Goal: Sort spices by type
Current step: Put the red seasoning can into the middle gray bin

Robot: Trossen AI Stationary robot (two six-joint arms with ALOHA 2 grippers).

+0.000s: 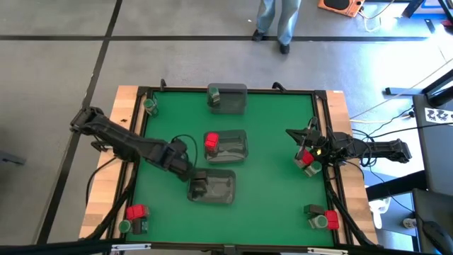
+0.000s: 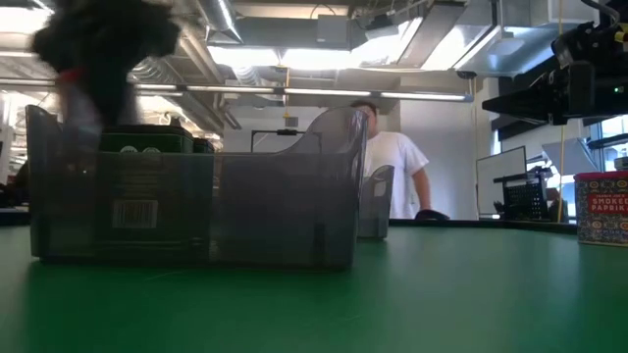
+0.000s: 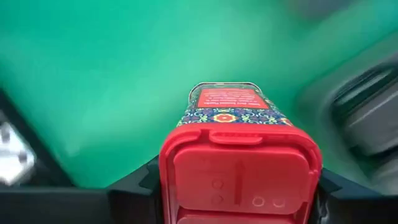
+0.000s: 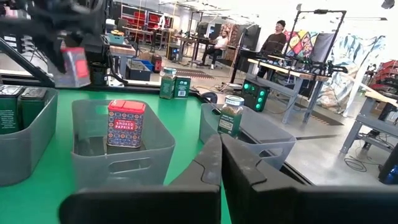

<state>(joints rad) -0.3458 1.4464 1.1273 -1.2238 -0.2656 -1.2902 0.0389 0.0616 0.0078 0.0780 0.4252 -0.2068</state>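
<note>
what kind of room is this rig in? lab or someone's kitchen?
Most likely a robotics lab or workshop, not a kitchen. The green table stands on a bare concrete floor; the right wrist view shows workbenches with people at them, and the low view shows exposed ceiling ducts.

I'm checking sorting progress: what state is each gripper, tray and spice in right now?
left gripper: closed on a red tin, held above the table.
right gripper: shut, empty.
middle tray: holds one upright paprika tin.
near tray: holds dark boxes.
far tray: holds an upright green-lidded jar.
</note>
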